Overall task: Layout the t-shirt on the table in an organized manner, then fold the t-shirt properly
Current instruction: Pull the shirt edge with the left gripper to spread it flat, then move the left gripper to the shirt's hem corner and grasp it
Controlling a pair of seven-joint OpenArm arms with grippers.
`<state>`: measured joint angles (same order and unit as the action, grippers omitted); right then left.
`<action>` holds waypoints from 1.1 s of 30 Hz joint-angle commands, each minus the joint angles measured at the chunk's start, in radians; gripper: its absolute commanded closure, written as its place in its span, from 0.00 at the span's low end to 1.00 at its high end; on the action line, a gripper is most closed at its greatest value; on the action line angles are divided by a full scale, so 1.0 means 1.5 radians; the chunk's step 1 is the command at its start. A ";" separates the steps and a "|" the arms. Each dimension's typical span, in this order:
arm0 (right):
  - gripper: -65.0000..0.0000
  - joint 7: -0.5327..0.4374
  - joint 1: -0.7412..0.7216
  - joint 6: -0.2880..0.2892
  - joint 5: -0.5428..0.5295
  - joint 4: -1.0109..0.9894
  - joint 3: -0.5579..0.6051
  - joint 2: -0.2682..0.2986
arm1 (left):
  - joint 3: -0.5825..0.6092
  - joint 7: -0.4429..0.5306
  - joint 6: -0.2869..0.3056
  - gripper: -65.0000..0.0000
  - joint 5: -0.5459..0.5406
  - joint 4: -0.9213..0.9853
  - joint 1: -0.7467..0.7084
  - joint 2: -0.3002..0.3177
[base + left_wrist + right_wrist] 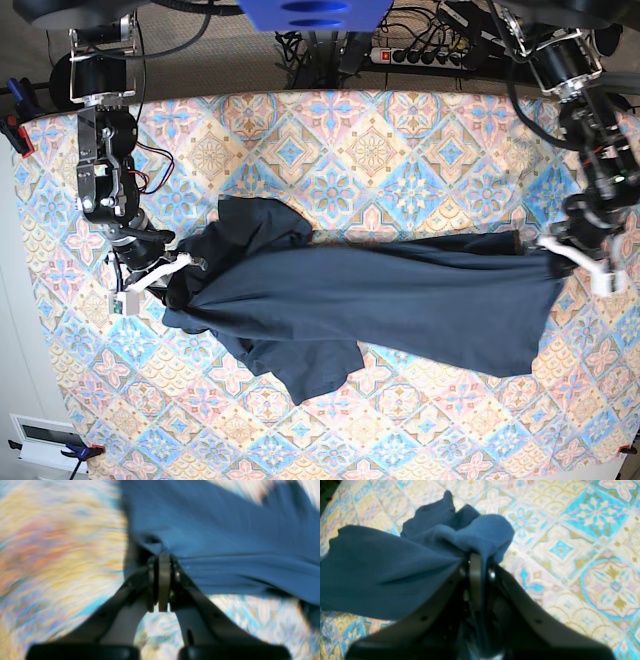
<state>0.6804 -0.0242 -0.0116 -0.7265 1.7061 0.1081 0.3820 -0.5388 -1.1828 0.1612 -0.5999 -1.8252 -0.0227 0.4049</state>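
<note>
Navy-blue, wrinkly cotton t-shirt (380, 300) hangs stretched between both arms across the floral diamond-tiled table (400, 140), left gripper (163, 562) and right gripper (476, 562) each clamped on an edge, so layout is unfinished and folding not yet begun.

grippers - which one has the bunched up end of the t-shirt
The right gripper: the t-shirt puffs into a crumpled wad around its jaws. At the left gripper the cloth spreads in flat folds.
</note>
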 commanded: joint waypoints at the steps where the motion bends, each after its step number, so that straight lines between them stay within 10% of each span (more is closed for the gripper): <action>1: 0.99 -0.020 -0.014 0.002 -0.002 0.008 -0.008 0.008 | -0.045 -0.005 0.003 1.00 -0.038 -0.015 0.014 0.014; 11: 0.99 -0.020 -0.016 0.002 -0.001 0.009 -0.007 0.008 | -0.253 -0.065 0.001 1.00 -0.165 0.225 0.074 0.113; 24: 0.99 -0.017 -0.014 0.002 -0.001 0.009 -0.005 0.008 | -0.153 -0.018 -0.002 1.00 -0.168 0.361 0.024 0.129; 33: 0.99 -0.015 -0.005 0.002 -0.001 0.009 -0.010 0.009 | -0.027 -0.013 0.003 0.79 -0.171 0.300 -0.053 0.126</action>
<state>0.6823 -0.0177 -0.0132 -0.7193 1.7020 0.1051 0.3809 -0.5709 -1.2167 0.1600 -0.8375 -1.3537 -0.1158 0.5644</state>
